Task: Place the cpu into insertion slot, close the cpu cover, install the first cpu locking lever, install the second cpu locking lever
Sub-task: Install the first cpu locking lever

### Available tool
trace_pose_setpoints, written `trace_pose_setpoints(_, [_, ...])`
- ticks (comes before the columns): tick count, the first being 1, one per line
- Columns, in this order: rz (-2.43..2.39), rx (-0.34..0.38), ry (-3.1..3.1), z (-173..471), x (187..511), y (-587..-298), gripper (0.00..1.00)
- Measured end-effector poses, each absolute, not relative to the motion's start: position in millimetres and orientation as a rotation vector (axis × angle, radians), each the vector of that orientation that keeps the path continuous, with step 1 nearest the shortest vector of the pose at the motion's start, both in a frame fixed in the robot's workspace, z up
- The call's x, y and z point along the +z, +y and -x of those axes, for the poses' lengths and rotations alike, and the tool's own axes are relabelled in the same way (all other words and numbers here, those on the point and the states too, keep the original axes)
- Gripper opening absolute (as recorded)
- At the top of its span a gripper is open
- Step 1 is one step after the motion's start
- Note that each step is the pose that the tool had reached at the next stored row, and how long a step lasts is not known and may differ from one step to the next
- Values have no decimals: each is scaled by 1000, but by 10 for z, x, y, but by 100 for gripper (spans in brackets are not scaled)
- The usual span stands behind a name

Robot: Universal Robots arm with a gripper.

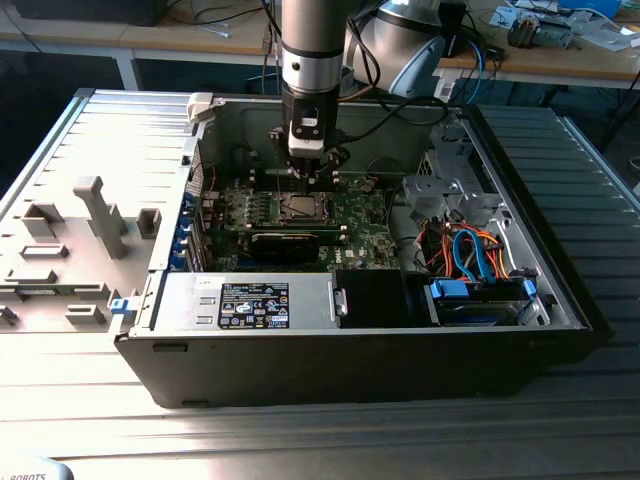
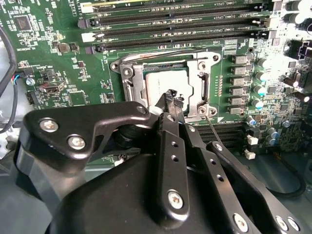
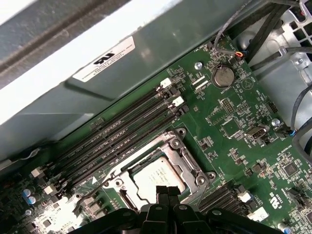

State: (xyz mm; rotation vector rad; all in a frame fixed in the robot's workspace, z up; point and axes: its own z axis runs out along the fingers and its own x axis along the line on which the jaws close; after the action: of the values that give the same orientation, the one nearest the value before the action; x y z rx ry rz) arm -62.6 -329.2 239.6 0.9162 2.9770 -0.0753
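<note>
Cpu (image 2: 158,82) lies flat in the insertion slot (image 3: 113,184), dull silver top up. It sits mid-board inside the open computer case (image 1: 560,300), which rests on its side on the tabletop (image 1: 300,440). In the exterior view the slot is left of the coloured cables (image 1: 470,255).

You see the cpu cover (image 3: 171,155) as a silver frame around the chip. It looks laid flat over it, so placing appears done and the cover is likely closed.

Your gripper (image 2: 171,97) hangs straight down over one edge of the chip. The fingers are drawn together with nothing visible between them, tips at or just above the cover's rim; contact can't be told. That pose suits pressing or hooking, not carrying.

A thin wire rod (image 2: 210,127) runs just beside the fingers and is likely a locking lever. Whether it is latched can't be told.

Counts: one cpu, one slot, one cover, one gripper, two sets of long memory slots (image 3: 117,127), one coin cell (image 3: 223,76).
</note>
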Motion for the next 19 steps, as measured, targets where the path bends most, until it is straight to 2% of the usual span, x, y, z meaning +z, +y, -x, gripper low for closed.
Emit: trace_pose_setpoints(19, [-861, -75, 2993, 626, 2396, -3292, 11])
